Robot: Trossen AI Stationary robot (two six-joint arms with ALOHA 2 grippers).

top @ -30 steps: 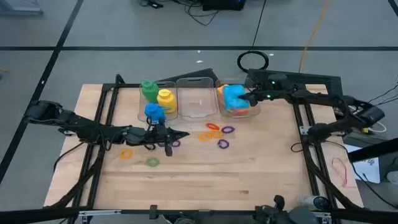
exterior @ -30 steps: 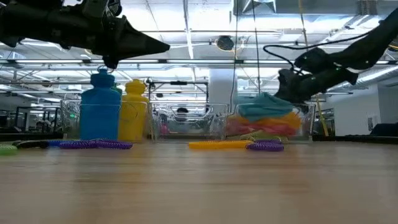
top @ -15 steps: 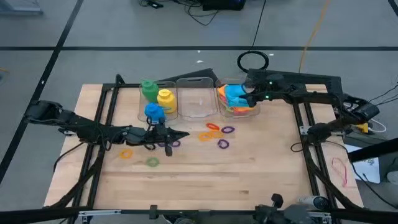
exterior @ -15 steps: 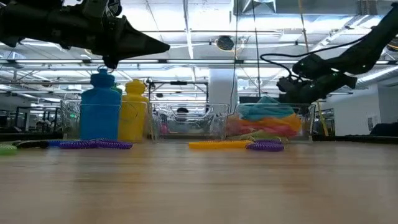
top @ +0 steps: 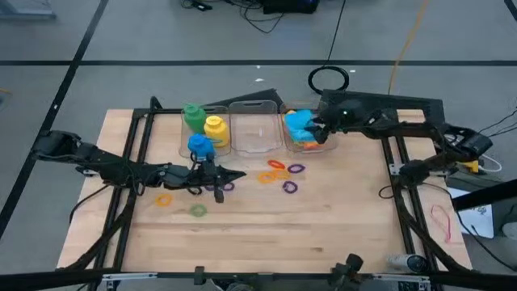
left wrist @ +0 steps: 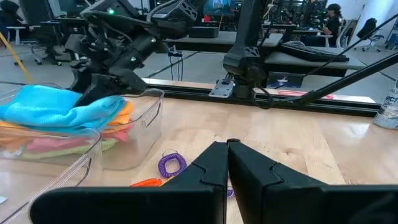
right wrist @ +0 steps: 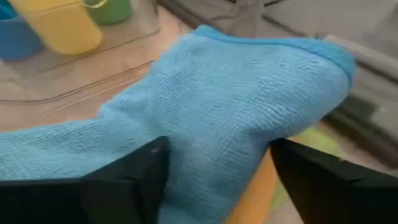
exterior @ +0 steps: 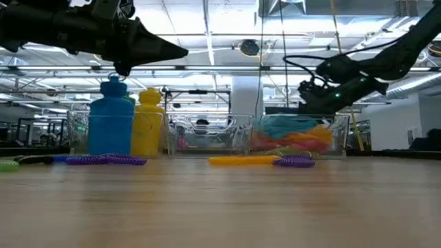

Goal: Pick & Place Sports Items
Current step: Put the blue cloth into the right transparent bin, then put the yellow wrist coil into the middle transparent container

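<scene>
Right gripper (top: 317,129) sits over the right-hand clear bin (top: 327,146), fingers spread either side of the blue cloth (top: 299,124). The right wrist view shows the cloth bulging between the two dark fingers (right wrist: 127,177), not pinched. Judging by this, the cloth is being let go so it lands on top of the stack. Blue cloth (left wrist: 59,107) rests on the orange and pink cloths already in that bin; the pile stands above the rim.

Left gripper (top: 234,175) hangs over the table centre, fingers pressed together, holding nothing; it looks parked clear of the right arm.

Blue bottle (top: 199,145), yellow bottle (top: 214,128) and green bottle (top: 193,115) stand upright in the left bin, sorted by kind. Middle bin (top: 254,143) holds nothing visible. Rings (top: 283,171) lie loose on the table in front of the bins, so it probably awaits them.
</scene>
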